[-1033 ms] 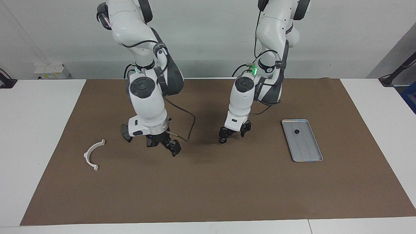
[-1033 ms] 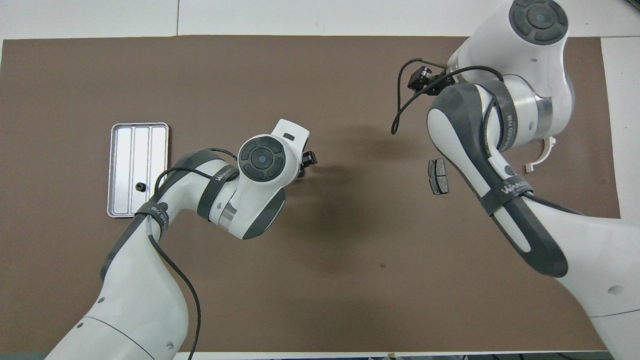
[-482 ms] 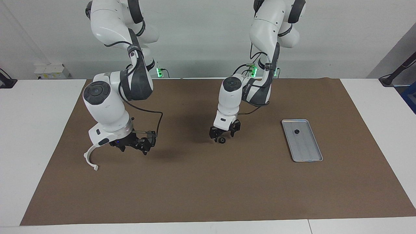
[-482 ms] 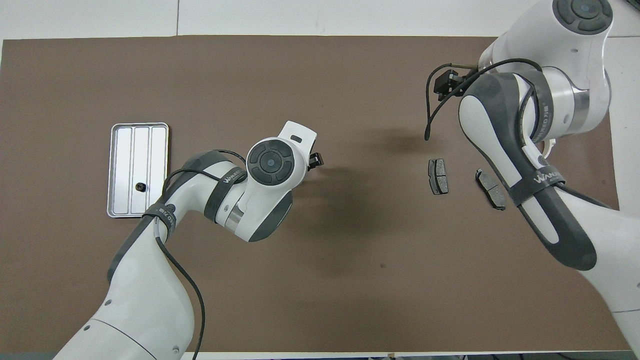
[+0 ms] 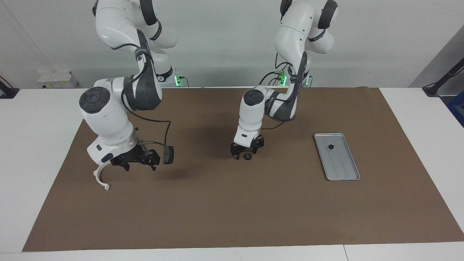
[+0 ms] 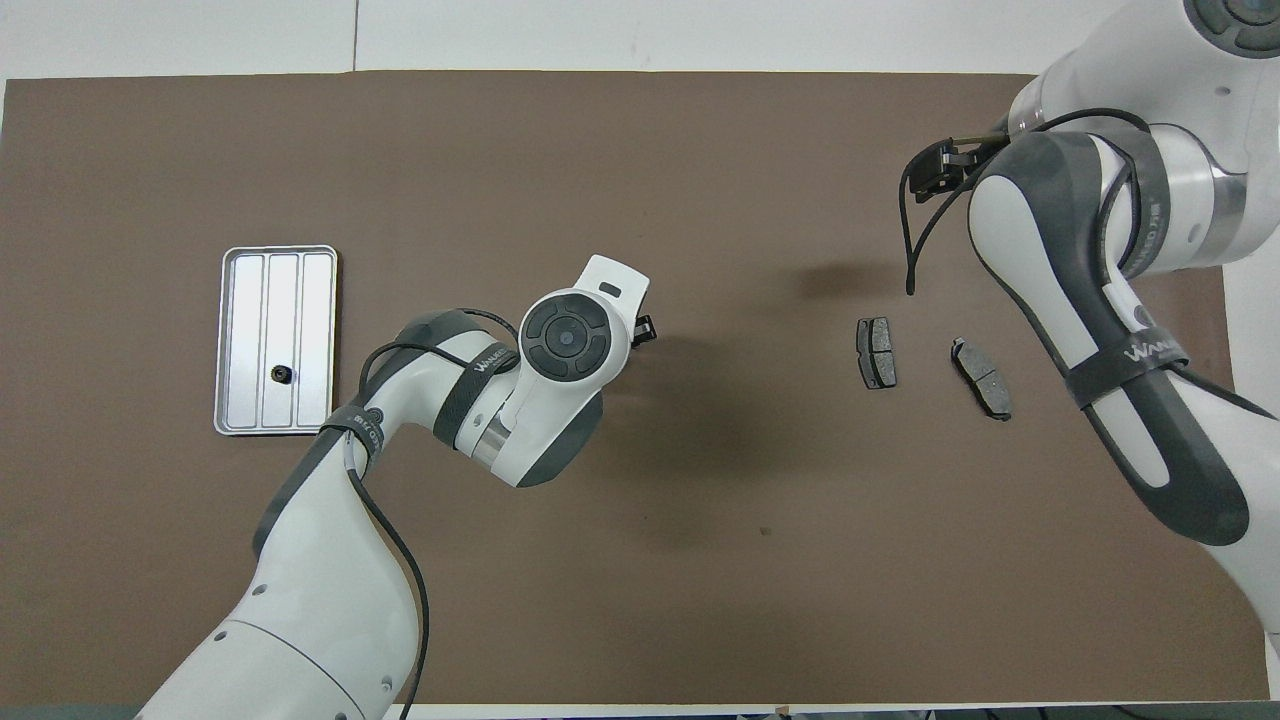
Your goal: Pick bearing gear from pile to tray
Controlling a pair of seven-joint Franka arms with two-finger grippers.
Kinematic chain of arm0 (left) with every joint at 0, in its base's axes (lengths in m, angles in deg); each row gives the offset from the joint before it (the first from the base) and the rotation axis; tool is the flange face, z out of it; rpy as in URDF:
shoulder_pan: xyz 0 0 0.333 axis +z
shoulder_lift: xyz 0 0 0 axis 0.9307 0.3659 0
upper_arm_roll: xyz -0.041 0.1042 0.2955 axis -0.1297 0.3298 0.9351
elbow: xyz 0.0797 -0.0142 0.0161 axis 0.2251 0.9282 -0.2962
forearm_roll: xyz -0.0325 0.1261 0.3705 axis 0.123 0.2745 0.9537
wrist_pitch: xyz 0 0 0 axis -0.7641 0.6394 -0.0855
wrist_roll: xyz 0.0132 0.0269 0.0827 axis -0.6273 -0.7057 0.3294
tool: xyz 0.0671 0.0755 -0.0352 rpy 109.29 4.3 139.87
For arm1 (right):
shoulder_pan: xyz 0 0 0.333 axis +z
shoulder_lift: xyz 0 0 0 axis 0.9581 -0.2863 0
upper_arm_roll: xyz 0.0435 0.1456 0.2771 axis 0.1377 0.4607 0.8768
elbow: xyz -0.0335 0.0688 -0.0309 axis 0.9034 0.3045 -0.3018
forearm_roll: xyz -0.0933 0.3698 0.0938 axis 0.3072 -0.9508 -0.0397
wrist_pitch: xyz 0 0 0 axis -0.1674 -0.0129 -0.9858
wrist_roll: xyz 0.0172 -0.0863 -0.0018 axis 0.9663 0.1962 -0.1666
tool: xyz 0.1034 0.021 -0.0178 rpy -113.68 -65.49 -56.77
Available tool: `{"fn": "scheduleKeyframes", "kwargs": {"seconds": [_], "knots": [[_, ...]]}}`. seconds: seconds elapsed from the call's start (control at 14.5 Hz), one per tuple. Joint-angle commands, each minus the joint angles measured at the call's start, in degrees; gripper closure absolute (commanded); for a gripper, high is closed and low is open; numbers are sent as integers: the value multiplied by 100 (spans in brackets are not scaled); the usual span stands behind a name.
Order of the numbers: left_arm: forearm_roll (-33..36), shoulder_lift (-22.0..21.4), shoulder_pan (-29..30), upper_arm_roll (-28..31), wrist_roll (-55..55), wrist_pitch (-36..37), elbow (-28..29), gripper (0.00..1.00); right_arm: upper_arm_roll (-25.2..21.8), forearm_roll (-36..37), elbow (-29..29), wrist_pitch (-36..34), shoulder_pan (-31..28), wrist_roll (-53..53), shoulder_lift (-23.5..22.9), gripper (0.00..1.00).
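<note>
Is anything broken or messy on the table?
Nothing looks broken or spilled. One small black round piece lies in the tray, another sits on the mat by the left gripper. The two brake pads and the white bracket just lie loose.

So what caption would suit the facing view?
Left gripper low over a small black gear on the mat; another gear already lies in the tray.
</note>
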Motion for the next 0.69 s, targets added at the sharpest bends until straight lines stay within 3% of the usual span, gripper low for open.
{"fn": "scheduleKeyframes", "kwargs": {"seconds": [0.0, 0.21, 0.41, 0.62], "knots": [[151, 101, -23, 90, 94, -61, -136, 97, -42, 13, -514, -43, -20, -257, 597, 0], [160, 118, 4, 117, 50, -44, -225, 100, -113, -5, -1207, -235, 16, -266, 1474, 0], [379, 127, 319, 99, -90, 148, -496, 100, -104, -14, -1474, -972, 16, -257, 2161, 0], [275, -223, 871, 64, -1185, 1401, -1031, 100, -104, -14, -1474, -1658, 7, -248, 2549, 0]]}}
